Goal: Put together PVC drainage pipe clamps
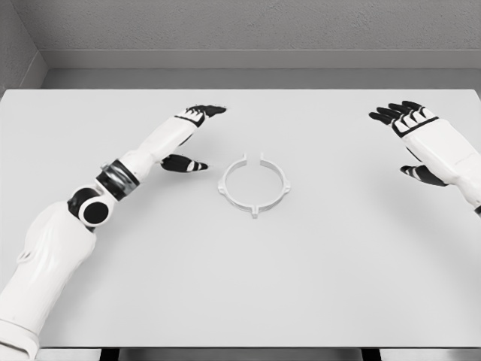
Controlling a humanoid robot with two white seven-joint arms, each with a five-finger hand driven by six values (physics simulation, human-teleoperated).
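The clamp (254, 183), a white split ring with small lugs, lies flat near the middle of the table (338, 286), its gap facing the far edge, where either arm can reach it. The left hand (189, 135) hangs just beside the ring's left side, fingers extended and thumb spread toward it, holding nothing; probably readied for a grasp. The right hand (412, 131) hovers well apart on the right, fingers open and empty, likely waiting.

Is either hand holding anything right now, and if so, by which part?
Nothing is held. The left hand and right hand are both open above the table, apart from the white pipe clamp ring.
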